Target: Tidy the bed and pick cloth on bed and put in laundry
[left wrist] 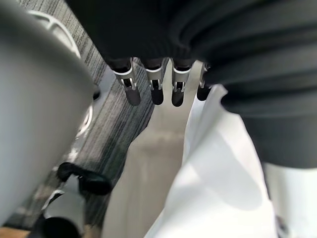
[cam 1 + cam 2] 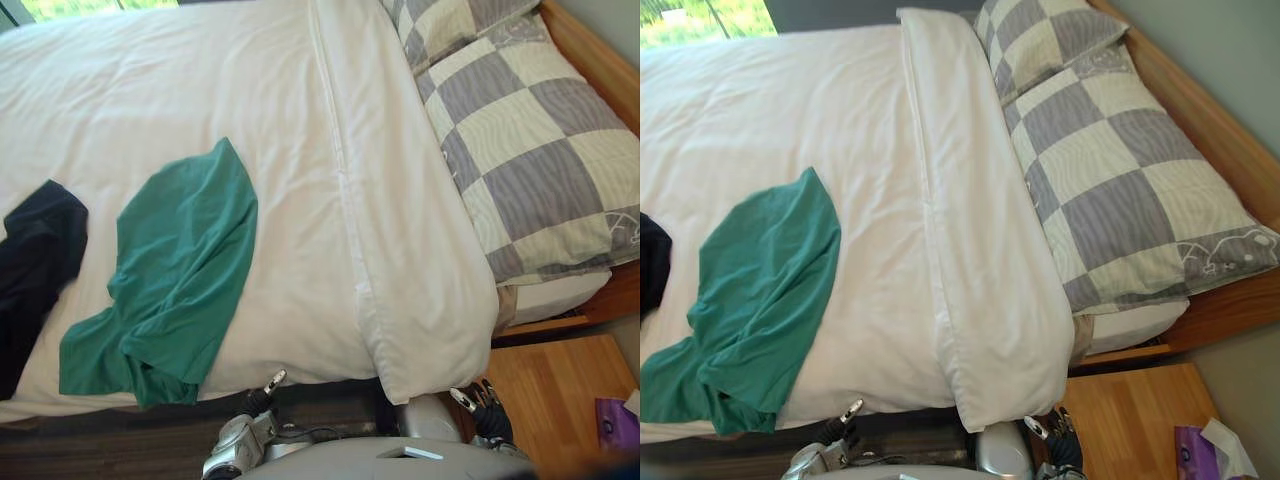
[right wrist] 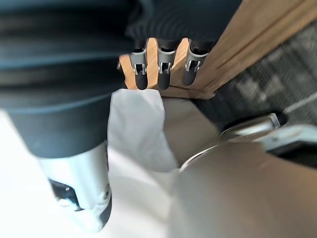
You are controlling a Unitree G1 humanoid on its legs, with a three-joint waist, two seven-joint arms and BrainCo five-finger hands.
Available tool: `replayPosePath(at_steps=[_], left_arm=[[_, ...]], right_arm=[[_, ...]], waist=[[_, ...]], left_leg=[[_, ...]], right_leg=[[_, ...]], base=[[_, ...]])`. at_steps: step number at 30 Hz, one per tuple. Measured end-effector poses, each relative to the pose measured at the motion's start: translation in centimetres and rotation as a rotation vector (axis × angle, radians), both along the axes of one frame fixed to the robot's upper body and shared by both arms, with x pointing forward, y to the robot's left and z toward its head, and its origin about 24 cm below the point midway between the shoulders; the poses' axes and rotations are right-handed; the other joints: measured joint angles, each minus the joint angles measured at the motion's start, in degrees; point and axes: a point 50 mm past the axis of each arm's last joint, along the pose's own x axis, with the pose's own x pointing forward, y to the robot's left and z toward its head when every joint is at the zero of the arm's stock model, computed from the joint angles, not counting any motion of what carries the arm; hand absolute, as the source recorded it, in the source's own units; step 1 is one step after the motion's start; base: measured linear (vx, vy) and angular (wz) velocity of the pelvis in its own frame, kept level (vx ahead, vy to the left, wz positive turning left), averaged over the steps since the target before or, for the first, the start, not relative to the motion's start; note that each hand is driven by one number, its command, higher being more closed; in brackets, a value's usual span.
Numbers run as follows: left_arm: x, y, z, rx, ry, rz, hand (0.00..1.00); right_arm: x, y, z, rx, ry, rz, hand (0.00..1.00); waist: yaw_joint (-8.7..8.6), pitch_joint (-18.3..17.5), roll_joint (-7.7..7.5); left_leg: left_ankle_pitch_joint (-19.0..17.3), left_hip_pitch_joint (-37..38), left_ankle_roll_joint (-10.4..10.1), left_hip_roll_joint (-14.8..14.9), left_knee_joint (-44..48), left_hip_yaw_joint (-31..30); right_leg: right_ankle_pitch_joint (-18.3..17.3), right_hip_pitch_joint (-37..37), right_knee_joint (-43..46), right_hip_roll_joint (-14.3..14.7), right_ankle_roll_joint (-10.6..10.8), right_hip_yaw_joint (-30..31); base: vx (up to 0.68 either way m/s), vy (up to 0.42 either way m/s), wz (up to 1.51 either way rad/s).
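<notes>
A green cloth (image 2: pixel 175 275) lies crumpled on the white duvet (image 2: pixel 200 90) near the bed's front edge. A dark navy cloth (image 2: pixel 35 260) lies to its left, partly cut off by the view's edge. My left hand (image 2: pixel 268 386) hangs low below the bed's edge, right of the green cloth and apart from it. In its wrist view the left hand (image 1: pixel 156 87) has relaxed fingers with nothing in them. My right hand (image 2: pixel 482 402) hangs by the duvet's folded corner. Its wrist view shows the right hand (image 3: pixel 164 69) with loose fingers, also holding nothing.
Two grey-and-cream checked pillows (image 2: pixel 530 150) lie at the head of the bed against the wooden frame (image 2: pixel 590 60). A wooden nightstand (image 2: pixel 550 400) stands at the lower right with a purple tissue pack (image 2: pixel 615 425) on it. Dark carpet (image 2: pixel 120 440) runs along the bed's front.
</notes>
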Motion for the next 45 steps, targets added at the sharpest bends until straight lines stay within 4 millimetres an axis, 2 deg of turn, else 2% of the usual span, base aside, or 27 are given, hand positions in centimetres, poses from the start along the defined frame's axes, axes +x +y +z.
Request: replayPosePath(at_steps=[3,6,7,9,10,11,14,17,21,24,25,26,29,30,31,32,33,34,36,37,38,39,40,41,42,43,45], left_arm=[[0.7,-0.3,0.2,0.017,-0.042,-0.009,0.0],[1.1,-0.5,0.2,0.05,-0.041,-0.089,0.0],[1.1,-0.5,0.2,0.057,-0.039,-0.104,0.0],[1.1,-0.5,0.3,0.071,-0.038,-0.124,0.0],[1.0,-0.2,0.3,0.084,-0.036,-0.128,0.0],[1.0,0.2,0.3,0.095,-0.032,-0.13,0.0],[0.8,0.2,0.3,0.105,-0.014,-0.147,0.0],[0.6,0.0,0.1,0.114,0.011,-0.177,0.0],[0.5,-0.2,0.0,0.098,0.025,-0.172,0.0],[0.0,0.0,-0.1,0.1,0.039,-0.169,0.0],[-0.1,0.1,-0.1,0.104,0.041,-0.168,0.0],[-0.1,0.2,-0.2,0.104,0.041,-0.165,0.0],[-0.1,0.1,-0.1,0.098,0.034,-0.158,0.0],[-0.2,0.5,-0.1,0.094,0.031,-0.14,0.0],[-0.4,0.5,-0.1,0.077,0.027,-0.127,0.0],[-0.5,0.4,-0.2,0.069,0.025,-0.13,0.0],[-0.4,0.6,0.0,0.07,0.007,-0.129,0.0],[-0.6,0.7,0.0,0.072,0.002,-0.131,0.0],[-0.4,0.3,0.1,0.088,-0.024,-0.163,0.0],[-0.4,0.0,0.1,0.099,-0.025,-0.207,0.0],[-0.4,-0.3,0.0,0.094,-0.025,-0.229,0.0],[-0.3,-0.7,0.0,0.083,-0.026,-0.262,0.0],[-0.3,-0.9,0.0,0.069,-0.021,-0.279,0.0],[0.0,0.1,0.2,0.079,-0.026,-0.267,0.0],[0.1,0.3,0.3,0.072,-0.019,-0.28,0.0],[0.1,0.4,0.3,0.071,-0.01,-0.286,0.0],[0.2,0.2,0.2,0.062,-0.001,-0.301,0.0]], right_arm=[[0.9,-0.2,0.2,-0.053,0.003,0.076,0.0],[1.0,-0.1,0.2,-0.065,-0.007,0.093,0.0],[1.2,-0.1,0.2,-0.064,-0.013,0.095,0.0],[1.1,-0.2,0.2,-0.06,-0.015,0.092,0.0],[0.8,-0.1,0.1,-0.054,-0.005,0.091,0.0],[0.8,0.4,-0.1,-0.042,0.003,0.099,0.0],[1.3,0.3,-0.1,-0.061,0.011,0.154,0.0],[1.0,0.2,-0.3,-0.068,0.038,0.18,0.0],[1.2,0.0,-0.3,-0.084,0.051,0.241,0.0],[1.1,0.0,-0.5,-0.083,0.07,0.258,0.0],[1.0,0.0,-0.6,-0.086,0.079,0.256,0.0],[0.9,0.0,-0.6,-0.087,0.079,0.254,0.0],[1.0,-0.2,-0.5,-0.106,0.082,0.253,0.0],[1.0,-0.3,-0.4,-0.118,0.081,0.262,0.0],[1.2,-0.4,-0.3,-0.131,0.076,0.268,0.0],[1.2,-0.5,-0.3,-0.14,0.074,0.274,0.0],[1.4,-0.5,-0.2,-0.152,0.07,0.285,0.0],[1.6,-0.5,-0.2,-0.156,0.066,0.287,0.0],[2.2,-0.8,0.1,-0.188,0.054,0.33,0.0],[2.5,-1.0,0.2,-0.21,0.047,0.363,0.0],[2.6,-1.1,0.3,-0.22,0.041,0.373,0.0],[2.7,-1.2,0.5,-0.235,0.032,0.385,0.0],[2.8,-1.0,0.5,-0.239,0.027,0.403,0.0],[3.0,-0.5,0.3,-0.232,0.033,0.436,0.0],[2.7,-0.1,0.1,-0.224,0.04,0.479,0.0],[2.7,0.2,0.1,-0.223,0.035,0.508,0.0],[3.3,0.7,0.2,-0.22,0.011,0.559,0.0]], waist=[[0.05,0.03,0.1],[0.15,0.05,0.06],[0.32,0.17,0.14],[0.23,0.53,0.74],[0.32,0.2,-0.55],[0.74,0.42,-1.74],[1.12,0.56,-1.67],[0.18,0.32,-1.01],[0.12,-0.1,-0.3],[0.64,-0.02,-0.06],[0.8,-0.34,-0.76],[0.85,-0.37,-0.75],[0.69,-0.78,-0.76],[0.59,-0.94,-1.02],[-0.07,-1.18,-0.39],[-0.32,-1.22,-0.4],[-0.28,-1.26,-0.33],[-0.22,-1.26,-0.38],[-0.32,-1.53,0.14],[-0.62,-1.63,0.81],[-0.63,-1.61,1.26],[-0.57,-1.61,1.84],[-0.3,-2.0,2.23],[0.53,-1.33,0.07],[1.09,-1.68,-0.47],[1.2,-1.72,-0.52],[0.96,-1.75,-0.44]], left_leg=[[0.23,-1.17,0.33,0.01,0.06,-2.12],[0.16,-0.77,0.31,-0.24,-1.94,-0.92],[0.11,-0.23,0.34,0.08,-2.6,0.45],[0.04,0.98,0.39,0.25,-4.28,2.96],[-1.0,2.2,-0.17,-0.15,-4.35,3.82],[-2.31,3.36,-0.75,-0.38,-3.11,3.57],[-5.33,2.92,-0.2,-1.2,-3.01,-0.15],[-4.78,2.67,0.67,-2.14,-4.76,-0.83],[-3.24,2.65,0.76,-3.07,-6.98,-0.61],[-2.62,1.9,1.32,-3.97,-3.62,-2.68],[-1.96,0.5,2.15,-3.9,0.4,-3.98],[-1.74,-0.28,2.48,-3.85,2.52,-4.38],[-1.57,-3.32,2.7,-2.73,11.69,-6.13],[-3.81,-4.97,2.89,-0.96,15.4,-7.61],[-5.57,-5.89,3.02,3.01,17.65,-8.43],[-5.86,-6.53,2.85,4.96,18.4,-9.52],[-5.88,-7.15,2.67,8.2,18.84,-11.78],[-5.66,-7.25,2.4,9.4,18.58,-13.6],[-4.29,-7.2,2.41,10.49,16.82,-19.53],[-4.18,-7.35,1.33,11.14,15.72,-20.21],[-4.09,-7.36,0.89,11.4,14.87,-20.21],[-6.81,-7.07,-2.88,11.55,13.71,-19.89],[-10.74,-6.87,-7.88,10.97,12.89,-18.62],[-11.46,-7.01,-6.53,9.46,14.29,-16.08],[-11.46,-6.83,-5.36,9.07,13.82,-15.31],[-10.62,-6.57,-4.34,8.74,12.39,-15.29],[-5.58,-6.62,-2.57,5.59,5.16,-16.21]], right_leg=[[1.89,0.34,-2.88,0.15,0.4,-0.09],[4.0,0.59,-5.4,0.34,0.89,-0.08],[3.27,0.66,-6.43,0.03,0.35,-1.71],[1.04,0.79,-3.36,-2.94,-0.93,-8.7],[1.05,0.57,0.19,-5.43,-0.94,-11.81],[1.12,0.9,1.99,-5.33,-1.09,-11.51],[0.45,-1.58,4.01,-3.79,-1.29,-7.84],[2.18,-1.32,1.01,-2.83,-1.3,-7.31],[5.21,-0.52,-3.31,-1.9,-0.72,-6.38],[4.7,-0.65,-2.39,-2.95,0.09,-5.31],[4.04,-0.66,-1.33,-4.19,0.37,-4.77],[3.57,-0.64,-0.72,-4.78,0.69,-4.56],[1.61,-0.63,1.35,-6.52,0.68,-3.52],[0.53,-0.7,1.18,-6.61,1.08,-3.17],[0.19,-0.54,1.2,-6.33,1.4,-3.14],[0.14,-0.61,1.21,-6.33,1.6,-3.04],[0.15,-0.97,1.54,-6.51,2.76,-1.59],[0.11,-1.45,2.05,-7.05,3.55,-0.87],[1.21,-3.88,3.75,-9.34,6.6,1.99],[2.87,-4.85,3.29,-10.24,8.59,2.82],[4.03,-5.15,2.73,-10.61,9.35,3.04],[6.47,-5.25,1.25,-11.05,9.97,3.42],[9.13,-4.89,-1.48,-11.74,10.76,3.79],[14.52,-2.83,-6.82,-13.24,9.39,3.52],[15.96,-1.15,-8.61,-13.71,7.62,0.26],[15.65,0.88,-7.97,-13.12,7.67,-2.36],[9.92,3.78,-5.23,-10.34,8.97,-3.88]], base=[[-0.01,0.012,-0.01],[-0.03,0.061,-0.09],[-0.05,0.074,-0.16],[-0.02,0.051,-0.22],[0.01,0.008,-0.45],[0.01,-0.022,-0.48],[-0.05,-0.078,-0.59],[-0.06,-0.007,-0.19],[-0.02,0.063,-0.11],[0.03,0.036,-0.09],[0.03,-0.039,-0.05],[0.01,-0.057,0.06],[0.0,-0.011,0.01],[0.0,0.0,0.0],[0.0,0.035,0.03],[-0.01,0.095,-0.06],[0.0,0.181,-0.16],[-0.01,0.232,-0.33],[-0.07,0.388,-0.44],[-0.11,0.498,-0.35],[-0.17,0.596,-0.22],[-0.17,0.532,-0.11],[-0.22,0.637,-0.23],[-0.21,0.525,-0.27],[-0.19,0.436,-0.24],[-0.17,0.346,0.04],[-0.08,0.248,0.4]])
